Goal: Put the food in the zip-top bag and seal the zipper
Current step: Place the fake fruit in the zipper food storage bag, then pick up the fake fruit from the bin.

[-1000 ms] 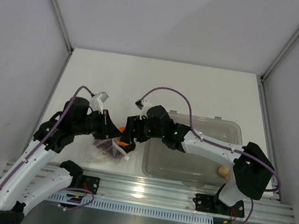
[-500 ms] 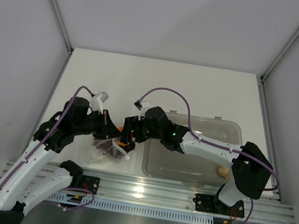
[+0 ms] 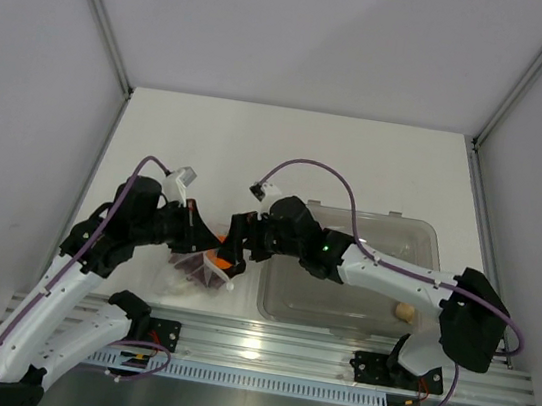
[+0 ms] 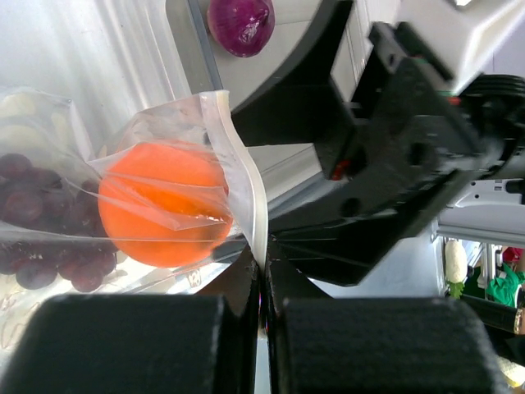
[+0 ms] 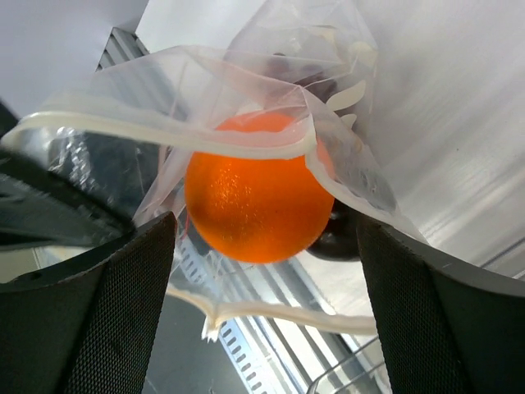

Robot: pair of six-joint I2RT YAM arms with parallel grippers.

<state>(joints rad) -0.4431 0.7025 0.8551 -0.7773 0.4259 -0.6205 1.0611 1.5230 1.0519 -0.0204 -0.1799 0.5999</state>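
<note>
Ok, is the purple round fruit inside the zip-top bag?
No, the left wrist view shows the purple round fruit lying outside the zip-top bag, which holds the orange ball and grape bunch.

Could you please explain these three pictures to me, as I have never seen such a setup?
These are two robot arms bolted to a table. One picture looks down from above; the other two come from cameras on each wrist. The left gripper pinches the mouth edge of a clear zip-top bag. Inside are an orange ball and dark red grapes. The right gripper is open either side of the ball. Beside the bag stands a clear tub with a beige lump in it.
</note>
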